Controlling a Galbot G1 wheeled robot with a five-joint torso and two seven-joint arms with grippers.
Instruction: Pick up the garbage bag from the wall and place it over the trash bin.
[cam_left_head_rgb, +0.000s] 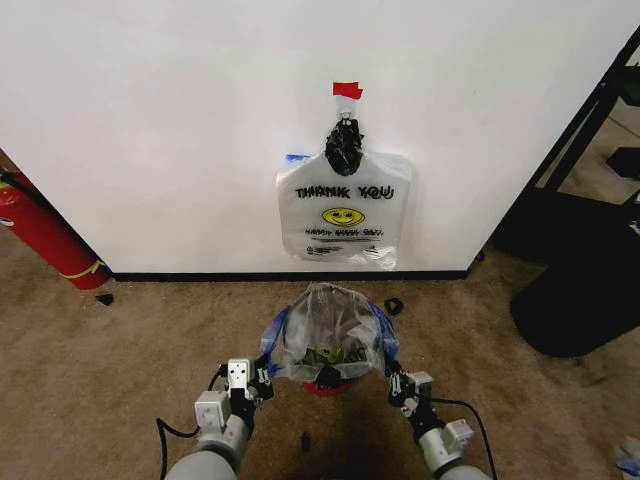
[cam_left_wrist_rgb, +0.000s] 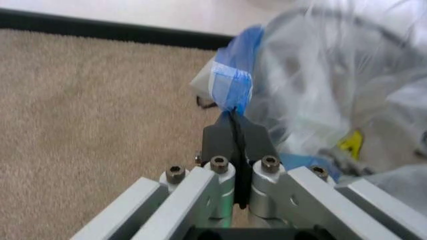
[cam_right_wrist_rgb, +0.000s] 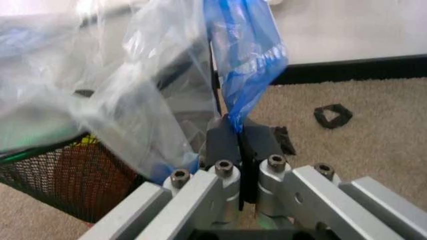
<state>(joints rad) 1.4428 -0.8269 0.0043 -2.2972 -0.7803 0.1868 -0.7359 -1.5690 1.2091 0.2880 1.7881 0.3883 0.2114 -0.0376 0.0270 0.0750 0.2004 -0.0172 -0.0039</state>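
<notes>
Over on the far left a red fire extinguisher leans against the white wall, down on the brown carpet. Coming across, the left gripper sits low beside the bin, and from its wrist its dark fingers are pressed flat together, pinching a blue-taped handle of the thin, crinkly translucent plastic garbage bag. That bag is spread open over the small round black mesh trash bin, whose red base peeks out underneath, out on the carpet short of the black baseboard; the plastic drapes down around the rim, and a bit of yellow print shows through it in the left wrist view. Straight above on the wall hangs a second, similar white carrier bag with black "THANK YOU" lettering and a yellow smiley, its gathered handles knotted dark under a strip of red tape. On to the right side of the bin, the right gripper is clamped tight as well, its fingers nipping the bag's other blue handle, which stands up from the jaws. A small black object lies on the carpet just beyond it, and dark furniture fills the right edge.
</notes>
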